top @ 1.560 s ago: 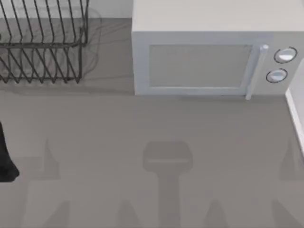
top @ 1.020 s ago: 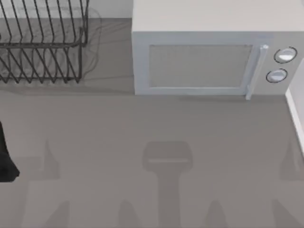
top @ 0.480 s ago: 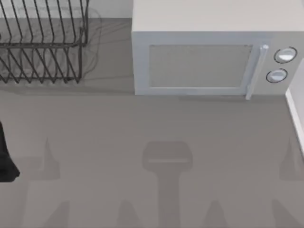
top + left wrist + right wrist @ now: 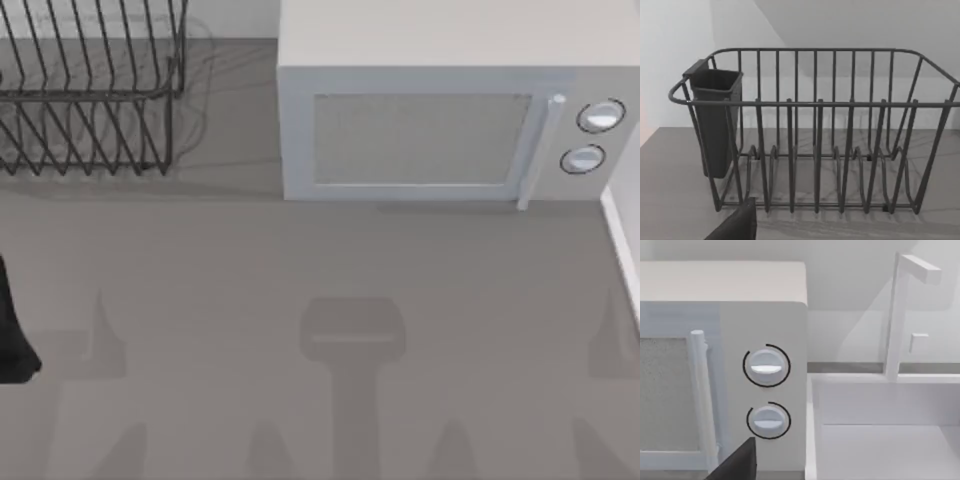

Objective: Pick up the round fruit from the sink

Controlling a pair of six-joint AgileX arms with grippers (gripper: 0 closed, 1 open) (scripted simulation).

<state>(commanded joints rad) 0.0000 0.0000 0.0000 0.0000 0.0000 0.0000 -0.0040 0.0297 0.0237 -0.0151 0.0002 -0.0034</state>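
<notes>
Hand state cannot be told for either arm; the left arm (image 4: 12,330) sits at the desk's (image 4: 300,260) left edge, near the dish rack (image 4: 90,100), with microwave (image 4: 440,120) and sink (image 4: 880,440) rightward.

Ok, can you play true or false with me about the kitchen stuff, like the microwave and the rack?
1. The microwave has two round knobs. True.
2. The microwave door is wide open. False: it is closed, its handle flat against the front.
3. The dish rack is full of plates. False: its slots hold no plates.
4. A dark cup-shaped holder hangs at one end of the rack. True.
5. A white sink with a faucet sits beside the microwave. True.
6. The rack is at the table's right side. False: it is at the left.
</notes>
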